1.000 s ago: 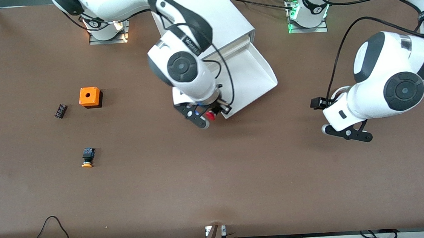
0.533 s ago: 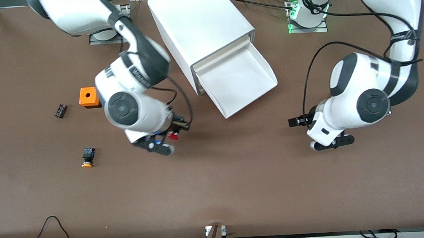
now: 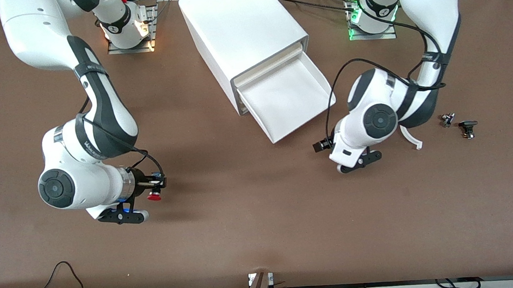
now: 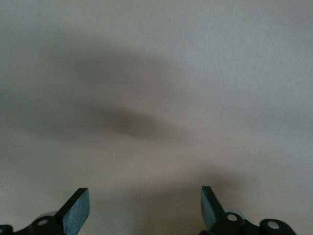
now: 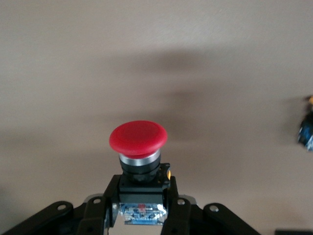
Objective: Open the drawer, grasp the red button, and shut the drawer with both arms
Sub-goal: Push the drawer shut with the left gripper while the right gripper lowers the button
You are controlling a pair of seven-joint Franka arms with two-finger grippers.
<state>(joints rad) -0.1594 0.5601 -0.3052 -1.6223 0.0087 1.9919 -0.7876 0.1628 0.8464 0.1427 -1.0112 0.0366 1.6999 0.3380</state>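
My right gripper (image 3: 152,188) is shut on the black-and-blue body of the red-capped button (image 3: 154,196) and holds it above bare table, toward the right arm's end. In the right wrist view the button (image 5: 138,137) stands out past the gripper (image 5: 142,191), red cap foremost. The drawer (image 3: 320,84) stands pulled out of the white cabinet (image 3: 238,26) and its tray is empty. My left gripper (image 3: 319,146) is open and empty over the table beside the drawer's front corner. The left wrist view shows the left gripper (image 4: 144,205) with both fingers wide apart over bare table.
Two small dark parts (image 3: 448,119) (image 3: 467,128) and a curved white piece (image 3: 412,140) lie toward the left arm's end. A blue-black item with a yellow tip (image 5: 306,131) shows at the edge of the right wrist view. The right arm hides the table beneath it.
The right arm carried the red button from the drawer's front toward its own end of the table. The left arm swung in toward the drawer's front corner, uncovering small parts.
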